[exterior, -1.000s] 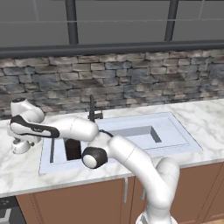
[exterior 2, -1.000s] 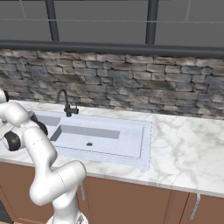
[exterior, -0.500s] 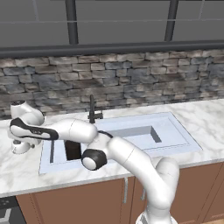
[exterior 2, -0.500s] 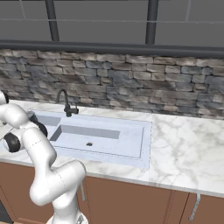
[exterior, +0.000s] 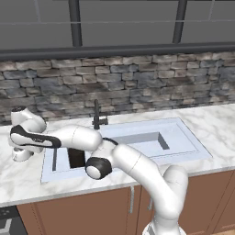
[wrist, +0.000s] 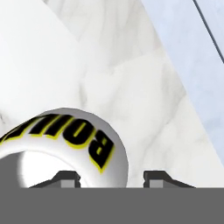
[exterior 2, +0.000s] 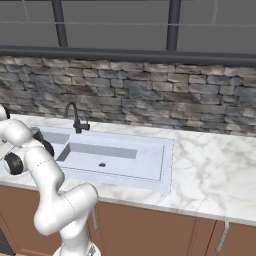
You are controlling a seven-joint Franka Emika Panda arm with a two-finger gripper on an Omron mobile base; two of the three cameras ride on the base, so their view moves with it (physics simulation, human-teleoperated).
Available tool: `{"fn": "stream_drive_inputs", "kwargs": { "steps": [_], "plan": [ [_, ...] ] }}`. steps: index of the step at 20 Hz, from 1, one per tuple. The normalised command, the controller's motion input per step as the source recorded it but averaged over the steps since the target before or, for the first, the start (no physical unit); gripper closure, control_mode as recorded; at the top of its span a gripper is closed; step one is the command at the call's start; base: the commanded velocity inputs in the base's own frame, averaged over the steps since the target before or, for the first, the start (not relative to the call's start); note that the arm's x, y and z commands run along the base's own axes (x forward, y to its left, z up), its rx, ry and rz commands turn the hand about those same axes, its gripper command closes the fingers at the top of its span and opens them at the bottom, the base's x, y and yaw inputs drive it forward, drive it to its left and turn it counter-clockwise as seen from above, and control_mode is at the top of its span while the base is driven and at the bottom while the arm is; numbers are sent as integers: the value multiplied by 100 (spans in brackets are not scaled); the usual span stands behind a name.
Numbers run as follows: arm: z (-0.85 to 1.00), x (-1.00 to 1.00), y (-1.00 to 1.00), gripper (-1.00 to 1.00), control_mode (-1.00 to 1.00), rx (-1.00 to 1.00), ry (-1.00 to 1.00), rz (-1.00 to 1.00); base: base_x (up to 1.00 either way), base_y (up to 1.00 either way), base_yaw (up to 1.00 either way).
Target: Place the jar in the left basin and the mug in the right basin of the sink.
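The white mug (wrist: 65, 144), with black and yellow lettering, stands on the marble counter left of the sink (exterior: 193, 143); in the left base view the mug (exterior: 19, 156) is under my hand. My gripper (wrist: 111, 177) is open. One fingertip is over the mug's mouth and the other is outside its wall, with a small gap showing there. The dark jar (exterior: 76, 157) stands upright in the left basin (exterior: 59, 161). The right basin (exterior: 137, 143) holds nothing.
A thin dark faucet (exterior: 96, 114) rises at the sink's rear edge. A stone backsplash (exterior: 137, 82) runs behind the counter. Bare marble counter (exterior 2: 210, 160) stretches to the right of the sink. My arm spans across the left basin.
My hand has sunk a little lower over the mug. The jar and the rest of the scene have stayed put.
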Motion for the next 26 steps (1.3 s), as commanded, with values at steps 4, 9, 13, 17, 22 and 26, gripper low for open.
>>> {"fn": "stream_drive_inputs", "kwargs": {
  "steps": [4, 9, 13, 17, 22, 26],
  "plan": [
    [0, 0, 0, 100, -100, 0, 0, 0, 0, 0, 0],
    [0, 0, 0, 100, -100, 0, 0, 2, 0, 0, 0],
    [12, 0, -6, 100, -100, 0, 0, 0, 0, 0, 0],
    [27, 0, -16, 100, -100, 0, 0, 0, 0, 0, 0],
    [34, 0, -15, 100, -100, 0, 0, 0, 0, 0, 0],
    [35, 0, -25, 100, -100, 0, 0, 0, 0, 0, 0]
  ]
}}
